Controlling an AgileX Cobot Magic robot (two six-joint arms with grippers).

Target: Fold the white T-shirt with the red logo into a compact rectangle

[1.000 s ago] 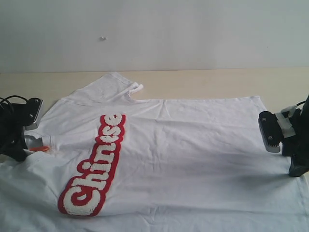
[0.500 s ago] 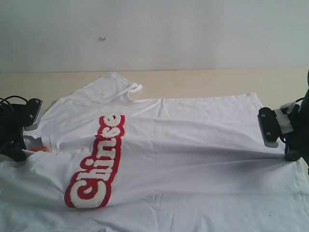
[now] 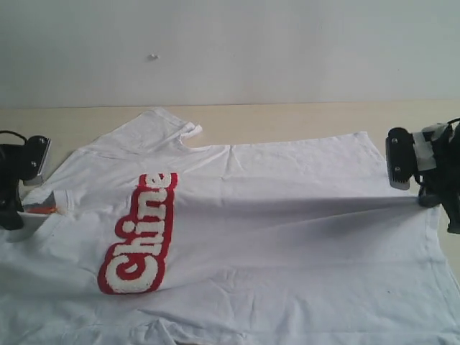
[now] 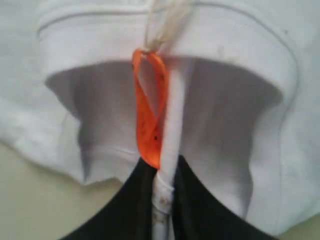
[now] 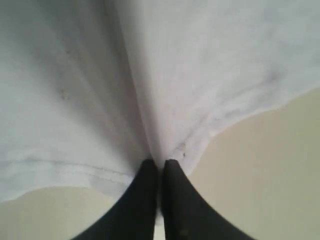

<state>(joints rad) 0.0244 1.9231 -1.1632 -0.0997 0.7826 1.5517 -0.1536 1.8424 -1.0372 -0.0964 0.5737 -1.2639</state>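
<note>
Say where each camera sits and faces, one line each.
Exterior: off the arms, facing the white T-shirt on the table; left gripper and right gripper at the edges.
Left wrist: looks along its fingers, shut on the collar by the orange tag.
Right wrist: looks along its fingers, shut on the hem.
Shared: exterior and left wrist both show that tag.

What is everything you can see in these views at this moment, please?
white cotton short-sleeved T-shirt: one, white, spread across the table, pinched at both ends.
red-outlined fuzzy logo patch: one, red and white, on the shirt's chest.
orange ribbon neck tag: one, orange, at the collar.
pale wooden table: one, beige, under the shirt.
plain wall: one, off-white, behind the table.
left claw: one, black, shut on the collar.
right claw: one, black, shut on the hem.
</note>
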